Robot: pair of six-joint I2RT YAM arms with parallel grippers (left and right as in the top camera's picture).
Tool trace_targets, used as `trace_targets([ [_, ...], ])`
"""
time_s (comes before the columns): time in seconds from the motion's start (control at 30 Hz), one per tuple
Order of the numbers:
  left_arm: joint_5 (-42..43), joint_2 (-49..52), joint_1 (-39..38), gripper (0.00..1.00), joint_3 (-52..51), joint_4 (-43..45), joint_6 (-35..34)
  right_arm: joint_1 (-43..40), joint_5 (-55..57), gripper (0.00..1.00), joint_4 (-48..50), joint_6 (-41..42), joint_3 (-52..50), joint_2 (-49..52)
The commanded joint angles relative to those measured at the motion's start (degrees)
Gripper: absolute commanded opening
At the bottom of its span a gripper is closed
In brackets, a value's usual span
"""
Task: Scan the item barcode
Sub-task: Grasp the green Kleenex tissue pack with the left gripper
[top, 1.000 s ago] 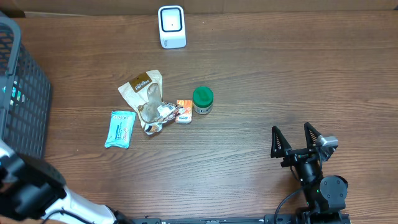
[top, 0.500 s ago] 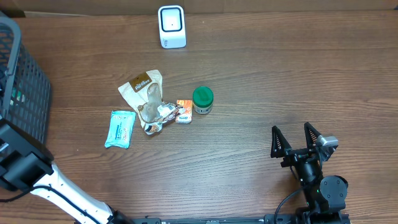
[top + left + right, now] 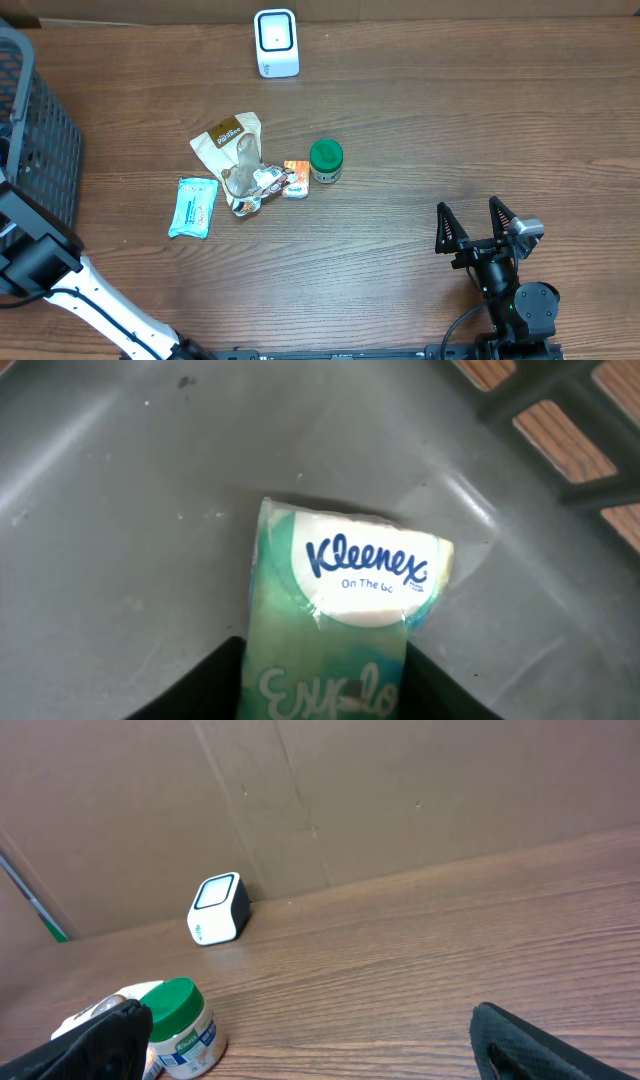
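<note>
Tissue pack (image 3: 330,650) teal-white (blue logo); jar lid (image 3: 326,154) green.

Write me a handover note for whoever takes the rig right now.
Left gripper: inside the basket, shut on the Kleenex pack, which lies on the basket floor.
Right gripper: open, empty, low right in the overhead view.
Scanner: top centre, overhead view.
Done: pack gripped.
Left: lift it out, find its barcode (not in view), show it to the scanner.
</note>
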Motion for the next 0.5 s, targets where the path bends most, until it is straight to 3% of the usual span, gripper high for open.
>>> trace_targets([
  [0.0, -1.05, 0.94, -0.13, 0.25, 0.2, -1.22, 0.22, 0.31, -0.07, 1.0, 0.28, 0.13, -0.59, -0.57],
  [0.17, -0.94, -0.5, -0.13, 0.18, 0.63, -3.65, -4.22, 0.31, -0.07, 1.0, 0.28, 0.13, -0.61, -0.57],
  [0.47, 0.42, -10.62, -0.15, 0.21, 2.6, -6.47, -6.86, 0.31, -0.07, 1.0, 0.28, 0.13, -0.59, -0.57],
])
